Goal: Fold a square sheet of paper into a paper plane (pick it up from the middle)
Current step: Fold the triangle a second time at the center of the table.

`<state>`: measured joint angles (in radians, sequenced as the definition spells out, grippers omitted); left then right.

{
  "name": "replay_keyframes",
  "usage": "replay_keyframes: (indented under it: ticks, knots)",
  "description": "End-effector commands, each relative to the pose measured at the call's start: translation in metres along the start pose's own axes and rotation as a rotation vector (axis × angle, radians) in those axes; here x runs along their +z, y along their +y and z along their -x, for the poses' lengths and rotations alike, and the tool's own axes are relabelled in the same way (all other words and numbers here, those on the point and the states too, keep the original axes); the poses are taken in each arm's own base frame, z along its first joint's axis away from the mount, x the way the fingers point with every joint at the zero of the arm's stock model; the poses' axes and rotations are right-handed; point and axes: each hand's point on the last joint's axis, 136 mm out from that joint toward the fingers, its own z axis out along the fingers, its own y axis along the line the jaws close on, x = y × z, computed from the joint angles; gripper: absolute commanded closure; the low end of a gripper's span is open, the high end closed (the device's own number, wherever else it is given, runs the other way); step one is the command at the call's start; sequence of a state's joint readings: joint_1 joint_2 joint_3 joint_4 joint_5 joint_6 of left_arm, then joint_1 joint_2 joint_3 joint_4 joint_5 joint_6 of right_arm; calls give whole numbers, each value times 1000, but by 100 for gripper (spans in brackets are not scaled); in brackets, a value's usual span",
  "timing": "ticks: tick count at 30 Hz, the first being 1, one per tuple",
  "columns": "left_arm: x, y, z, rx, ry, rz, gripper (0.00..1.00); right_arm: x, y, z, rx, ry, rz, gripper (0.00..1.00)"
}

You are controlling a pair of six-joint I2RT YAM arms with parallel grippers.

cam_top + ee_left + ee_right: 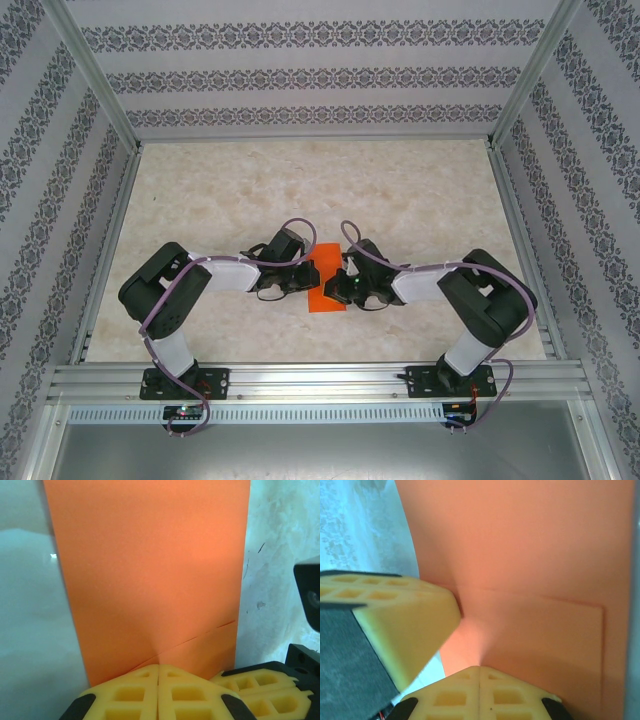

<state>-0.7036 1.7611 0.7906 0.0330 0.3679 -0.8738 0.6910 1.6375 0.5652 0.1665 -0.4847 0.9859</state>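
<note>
Looking down from the top camera, you see both arms bent inward so that their grippers meet near the middle of the table (pixel 400 190), toward its near side. The orange sheet of paper (pixel 323 302) sits between them as a strip that is taller than it is wide. The left gripper (pixel 308 283) is at its left edge and the right gripper (pixel 338 288) at its right edge, and the two nearly touch over the paper.

On the left wrist camera, your left gripper (pixel 159 672) has its yellow fingers pressed together, their tips on top of the sheet (pixel 150 570). A thin slanted line runs across the paper just above the fingertips. The right gripper's yellow fingers (pixel 255 680) sit just beside yours on the same sheet.

On the right wrist camera, your right gripper (pixel 479 672) is likewise closed, with its fingertips on top of the sheet (pixel 530 545). A second layer of paper with a straight edge and a square corner lies over the first. One left finger (pixel 405 625) comes in from the left and touches the paper.

You cannot tell from these views whether the sheet lies flat on the table or is raised off it.
</note>
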Motion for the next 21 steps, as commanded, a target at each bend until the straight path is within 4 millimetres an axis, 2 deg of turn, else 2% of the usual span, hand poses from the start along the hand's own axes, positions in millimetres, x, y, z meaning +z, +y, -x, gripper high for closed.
replay_keyframes:
  ticks: [1, 7, 10, 14, 19, 21]
  knots:
    - [11, 55, -21, -62, 38, 200, 91, -7, -29, -24, 43, 59, -83, 94]
    - [11, 60, -23, -61, 39, 222, 92, -18, -40, -34, 59, 53, -93, 94]
    - [11, 61, -22, -55, 38, 227, 92, -25, -52, -39, 77, 46, -111, 93]
    - [12, 55, -22, -46, 45, 203, 91, -34, -58, -40, 97, 26, -100, 92]
    - [11, 38, -19, -18, 49, 138, 90, -53, -19, -22, 25, -47, 0, 84]
    - [9, 31, -16, -1, 49, 119, 89, -65, -11, -7, -7, -120, -30, 74]
